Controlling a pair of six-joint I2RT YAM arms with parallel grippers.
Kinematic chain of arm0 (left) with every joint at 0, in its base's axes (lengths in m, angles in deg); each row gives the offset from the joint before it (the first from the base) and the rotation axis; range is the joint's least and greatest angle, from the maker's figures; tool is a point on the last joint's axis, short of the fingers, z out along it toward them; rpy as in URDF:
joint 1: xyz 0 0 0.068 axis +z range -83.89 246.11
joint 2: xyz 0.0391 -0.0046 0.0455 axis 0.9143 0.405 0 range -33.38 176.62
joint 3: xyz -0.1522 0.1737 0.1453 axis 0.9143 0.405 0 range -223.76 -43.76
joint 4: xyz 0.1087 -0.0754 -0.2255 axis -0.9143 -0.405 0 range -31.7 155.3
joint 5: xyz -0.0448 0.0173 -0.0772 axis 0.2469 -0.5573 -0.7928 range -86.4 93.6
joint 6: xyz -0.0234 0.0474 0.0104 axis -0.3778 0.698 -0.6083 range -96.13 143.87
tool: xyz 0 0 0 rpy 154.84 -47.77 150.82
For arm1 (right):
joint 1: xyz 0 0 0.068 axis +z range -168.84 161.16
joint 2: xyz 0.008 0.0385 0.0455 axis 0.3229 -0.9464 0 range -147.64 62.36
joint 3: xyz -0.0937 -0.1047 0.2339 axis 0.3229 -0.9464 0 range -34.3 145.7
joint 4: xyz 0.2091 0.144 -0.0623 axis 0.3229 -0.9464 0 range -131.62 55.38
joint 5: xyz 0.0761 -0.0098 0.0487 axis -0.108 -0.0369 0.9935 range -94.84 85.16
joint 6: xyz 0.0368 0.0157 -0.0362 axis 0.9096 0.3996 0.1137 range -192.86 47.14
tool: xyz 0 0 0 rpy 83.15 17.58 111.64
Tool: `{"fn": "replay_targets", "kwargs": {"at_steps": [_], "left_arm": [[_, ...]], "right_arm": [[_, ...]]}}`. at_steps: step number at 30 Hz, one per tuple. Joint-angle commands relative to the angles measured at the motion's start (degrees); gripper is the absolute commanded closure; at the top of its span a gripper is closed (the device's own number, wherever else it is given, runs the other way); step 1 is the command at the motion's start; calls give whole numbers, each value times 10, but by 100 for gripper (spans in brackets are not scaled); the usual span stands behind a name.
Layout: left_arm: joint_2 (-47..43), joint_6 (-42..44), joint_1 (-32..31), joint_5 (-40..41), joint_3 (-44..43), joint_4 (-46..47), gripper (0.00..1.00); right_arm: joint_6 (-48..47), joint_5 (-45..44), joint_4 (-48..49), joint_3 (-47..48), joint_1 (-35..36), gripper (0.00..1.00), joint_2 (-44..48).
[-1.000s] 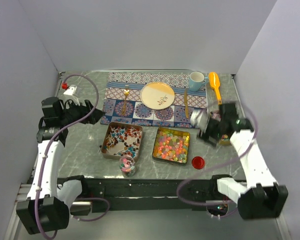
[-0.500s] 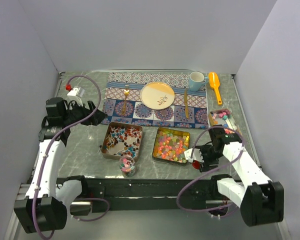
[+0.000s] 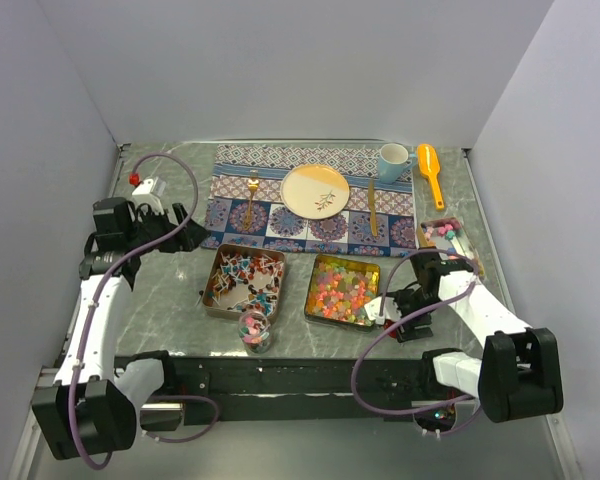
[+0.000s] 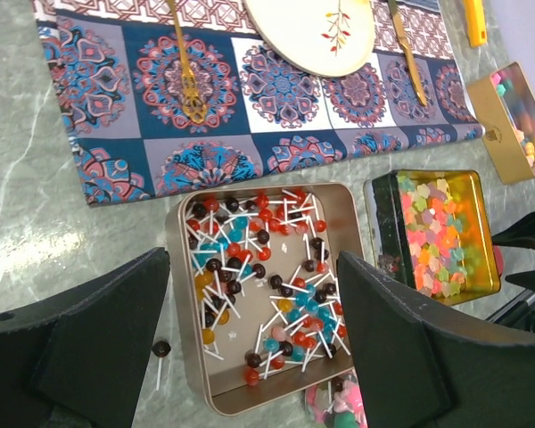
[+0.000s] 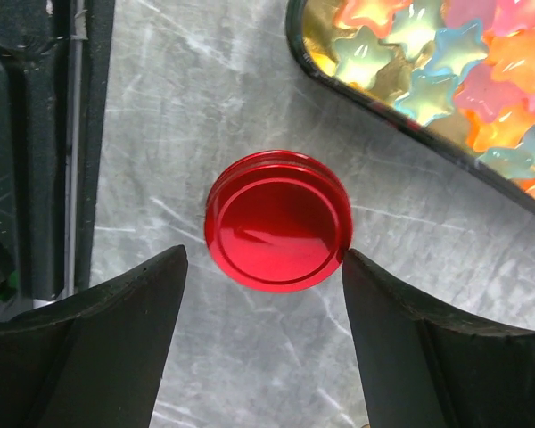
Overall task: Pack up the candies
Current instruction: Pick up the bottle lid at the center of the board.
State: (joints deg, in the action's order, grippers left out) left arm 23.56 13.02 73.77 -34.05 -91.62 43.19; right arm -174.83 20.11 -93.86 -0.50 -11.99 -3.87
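Observation:
The candies point(image 3: 342, 288) are glossy star-shaped sweets in pink, orange, yellow and green, filling a gold tin point(image 3: 314, 300) at the table's front centre; they also show as candies point(image 5: 446, 62) and candies point(image 4: 437, 232). A red round lid point(image 5: 278, 221) lies flat on the marble just right of that tin. My right gripper point(image 5: 266, 254) hangs open over it, one finger on each side of the lid's near edge, holding nothing; the right gripper point(image 3: 392, 308) hides the lid from above. My left gripper point(image 4: 254, 259) is open and empty, high above the marble, left of and behind the lollipop tin point(image 4: 183, 357), at the left gripper point(image 3: 188, 233).
A small glass jar point(image 3: 255, 331) of mixed sweets stands at the front edge. One loose lollipop point(image 4: 160, 349) lies left of its tin. A small tin point(image 3: 445, 238) sits at right. The placemat point(image 3: 280, 160) carries plate point(image 3: 315, 190), fork, knife, cup point(image 3: 392, 162); orange scoop point(image 3: 430, 172).
My right arm swung from the small tin at the back right down to the front, lowering over the red lid. The left arm barely shifted.

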Motion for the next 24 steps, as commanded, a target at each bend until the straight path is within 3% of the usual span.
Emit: {"fn": "replay_targets", "kwargs": {"at_steps": [1,12,17,20,24], "left_arm": [[4,-8,8,-2,2,21,19],[11,-14,10,-6,7,28,19],[10,-15,10,-9,6,28,19],[6,-12,11,-15,2,22,19],[6,-20,10,-36,0,50,19]], "right_arm": [[-11,12,25,-4,11,22,-1],[34,-3,54,0,32,28,-50],[49,-9,71,-6,36,43,-42],[65,-28,35,6,29,46,-7],[42,-50,-96,64,9,48,92]]}}
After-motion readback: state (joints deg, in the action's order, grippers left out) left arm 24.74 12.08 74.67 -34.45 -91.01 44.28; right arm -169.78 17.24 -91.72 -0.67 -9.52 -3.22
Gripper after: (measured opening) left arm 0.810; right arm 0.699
